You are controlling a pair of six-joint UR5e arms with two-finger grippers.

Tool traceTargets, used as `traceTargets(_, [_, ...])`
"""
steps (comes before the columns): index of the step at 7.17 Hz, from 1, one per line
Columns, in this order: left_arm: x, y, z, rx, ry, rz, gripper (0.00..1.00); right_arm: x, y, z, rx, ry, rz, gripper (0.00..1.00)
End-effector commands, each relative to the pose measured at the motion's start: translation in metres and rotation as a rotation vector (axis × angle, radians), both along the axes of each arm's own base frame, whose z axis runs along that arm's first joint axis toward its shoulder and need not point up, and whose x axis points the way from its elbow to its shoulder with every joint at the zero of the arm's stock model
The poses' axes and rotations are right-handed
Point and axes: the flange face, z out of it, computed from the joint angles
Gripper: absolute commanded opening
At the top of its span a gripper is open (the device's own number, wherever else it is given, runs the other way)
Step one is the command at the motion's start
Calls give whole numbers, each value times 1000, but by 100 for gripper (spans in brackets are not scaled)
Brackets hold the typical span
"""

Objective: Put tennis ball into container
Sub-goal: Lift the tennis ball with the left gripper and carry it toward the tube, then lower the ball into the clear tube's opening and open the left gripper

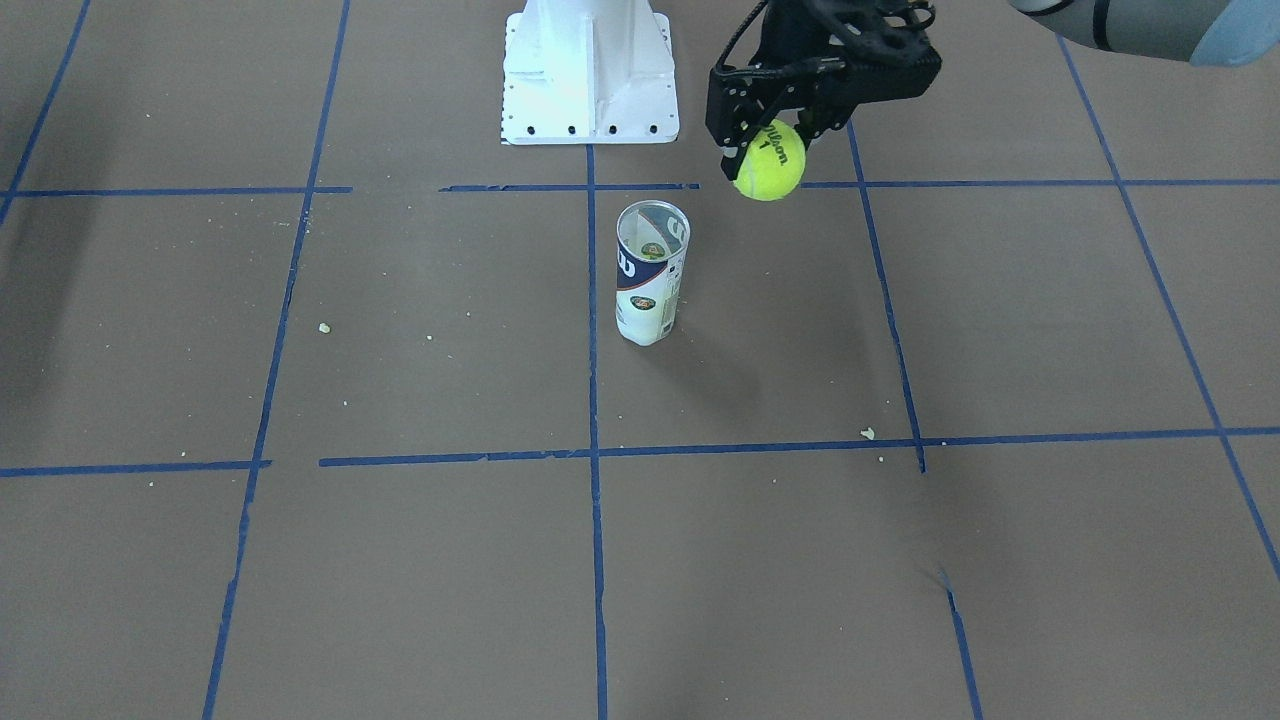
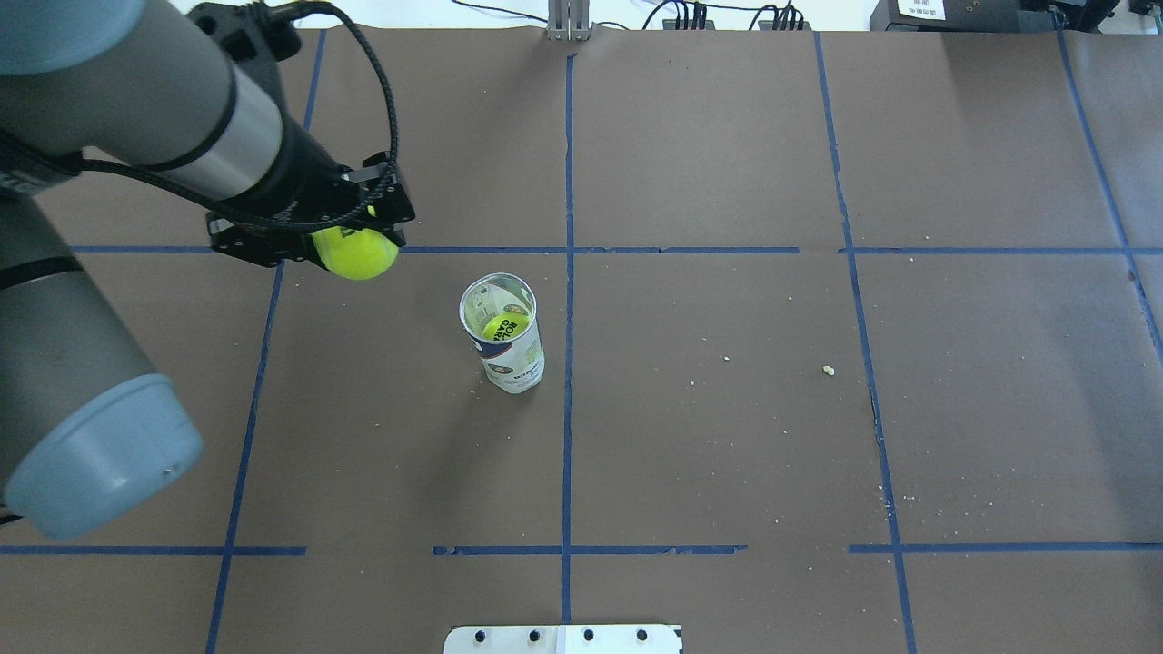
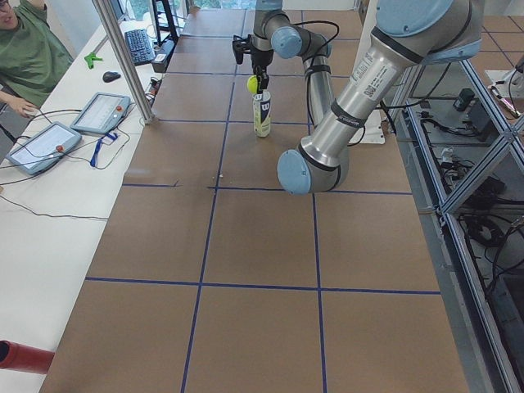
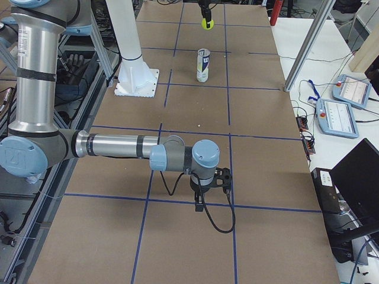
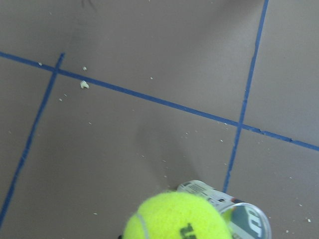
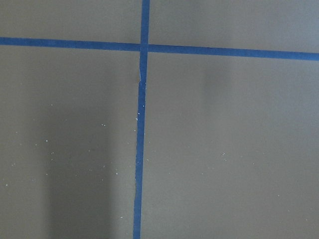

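Observation:
The neon yellow-green tennis ball (image 1: 768,162) with black "Wilson 1" print hangs in the air, and my left gripper (image 1: 773,140) is shut on it from above. The container (image 1: 650,275), a clear tube with a navy and white label, stands upright and open-topped on the brown table. From overhead, the ball (image 2: 356,252) sits left of and slightly beyond the container (image 2: 509,341), apart from it. The left wrist view has the ball (image 5: 177,216) at the bottom edge beside the tube's rim (image 5: 246,219). My right gripper (image 4: 208,192) hovers low over the table far from both; it is open and empty.
The white robot base (image 1: 590,70) stands behind the tube. Blue tape lines grid the brown table, with small crumbs (image 1: 867,433) scattered about. A side bench carries tablets (image 3: 101,110), and a person in green (image 3: 29,49) sits there.

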Motion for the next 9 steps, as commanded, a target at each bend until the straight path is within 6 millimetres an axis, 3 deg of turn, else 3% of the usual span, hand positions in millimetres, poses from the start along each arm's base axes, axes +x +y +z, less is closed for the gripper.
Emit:
traceTargets(1, [70,6,-21,-81,-18,29,4,0,0,0,0,0,0,100])
traceTargets(3, [99,-3,-25,-85,-49,24,4,0,-1,-1,1,0,0,100])
traceTargets(5, [105,-7,-19,-85,-51,23,8,0,0,0,0,0,0,100])
traceTargets(6, [103,-6,-21,-80,-47,25,21,0,-1,-1,1,0,0,100])
traceTargets(8, [100,-5,-21,-75,-45,22,83,0,0,0,0,0,0,100])
traceTargets(9, [100,-5,-20,-75,-47,23,99,0,0,0,0,0,0,100])
